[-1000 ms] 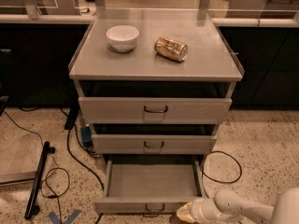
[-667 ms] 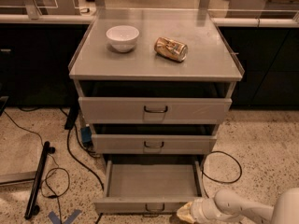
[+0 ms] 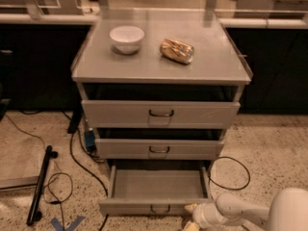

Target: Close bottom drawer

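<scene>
The bottom drawer (image 3: 159, 184) of the grey metal cabinet is pulled far out, an empty shallow tray with a slim front panel and a small dark wire handle (image 3: 160, 209). My gripper (image 3: 193, 214) is low at the drawer's front right corner, close to the front panel. My white arm (image 3: 240, 211) reaches in from the lower right. The middle drawer (image 3: 159, 148) and the top drawer (image 3: 160, 113) stand above it, each slightly out.
A white bowl (image 3: 127, 38) and a crushed gold can (image 3: 177, 50) sit on the cabinet top (image 3: 211, 57). Black cables (image 3: 84, 165) and a dark bar (image 3: 39, 184) lie on the speckled floor left of the cabinet; a cable loop (image 3: 231, 174) lies to the right.
</scene>
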Available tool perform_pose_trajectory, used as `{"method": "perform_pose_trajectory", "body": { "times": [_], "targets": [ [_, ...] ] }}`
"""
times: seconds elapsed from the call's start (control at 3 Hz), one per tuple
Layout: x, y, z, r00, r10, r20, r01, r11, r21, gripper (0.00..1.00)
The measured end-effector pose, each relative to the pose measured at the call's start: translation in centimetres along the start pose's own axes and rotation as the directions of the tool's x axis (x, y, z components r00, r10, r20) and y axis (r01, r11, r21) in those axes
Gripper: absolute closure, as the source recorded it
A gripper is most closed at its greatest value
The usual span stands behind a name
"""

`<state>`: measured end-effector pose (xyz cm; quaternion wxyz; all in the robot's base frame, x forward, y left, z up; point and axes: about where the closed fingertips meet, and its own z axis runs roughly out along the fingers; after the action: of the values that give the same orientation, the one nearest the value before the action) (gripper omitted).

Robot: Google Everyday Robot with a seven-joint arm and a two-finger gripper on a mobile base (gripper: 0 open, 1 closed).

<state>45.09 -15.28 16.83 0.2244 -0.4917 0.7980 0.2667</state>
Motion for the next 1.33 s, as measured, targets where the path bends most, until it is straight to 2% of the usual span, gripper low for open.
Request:
{"method": "perform_pose_trajectory", "body": {
  "times": [0.33,0.67,1.0,1.33],
  "targets": [
    [-0.8,-2.2,0.6,1.0,-0.011,-0.002,0.011,0.9998,0.017,0.14],
    [-5.4,-9.6,2.0,0.997,-0.082,-0.004,0.083,0.9924,0.092,0.46],
    [-8.6,-14.6,1.3,0.992,-0.124,0.002,0.122,0.9794,0.16,0.69],
    [-9.0,-15.5,0.9,0.992,-0.128,0.004,0.125,0.9762,0.177,0.67]
  ]
}}
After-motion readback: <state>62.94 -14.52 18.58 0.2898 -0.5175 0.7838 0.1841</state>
